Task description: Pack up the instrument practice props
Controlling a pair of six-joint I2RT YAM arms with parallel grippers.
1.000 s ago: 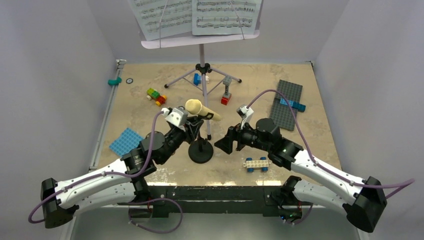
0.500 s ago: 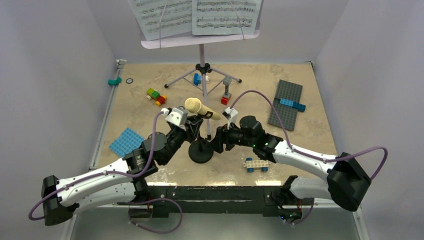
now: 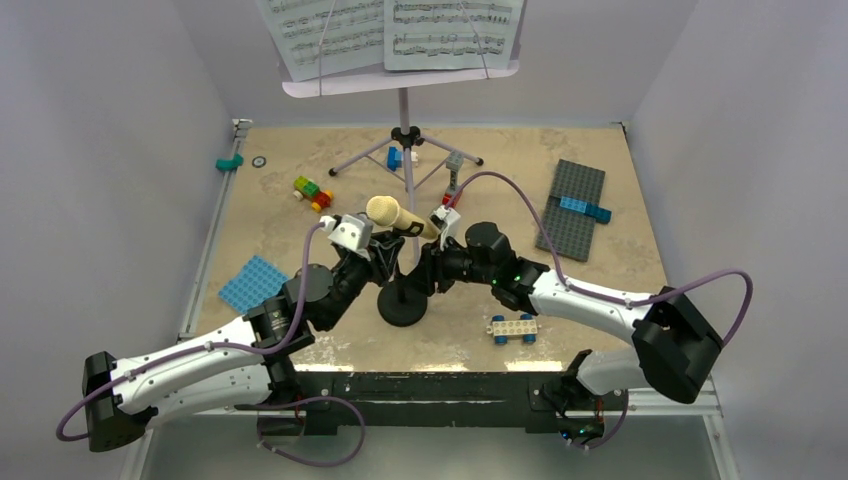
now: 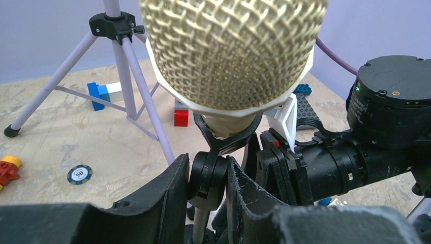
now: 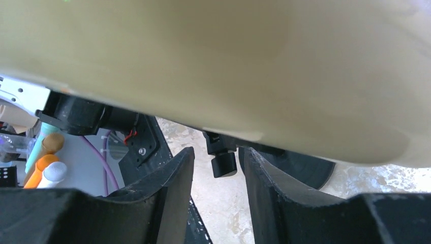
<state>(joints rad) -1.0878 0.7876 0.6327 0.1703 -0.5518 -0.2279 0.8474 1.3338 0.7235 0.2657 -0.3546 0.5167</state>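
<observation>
Left wrist view: left fingers (image 4: pixel 167 198) clamp the black mic stand (image 4: pixel 207 175) joint; right fingers (image 5: pixel 162 203) (open, not touching) straddle its knob (image 5: pixel 223 163). Uneven squeeze may topple the toy microphone (image 4: pixel 228 51).

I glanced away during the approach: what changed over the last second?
The right pincer swung in from the right to the mic stand and now straddles a black knob under the microphone, jaws narrowing but not touching it. The left pincer stayed clamped on the stand's joint; microphone and music stand kept their places.
</observation>
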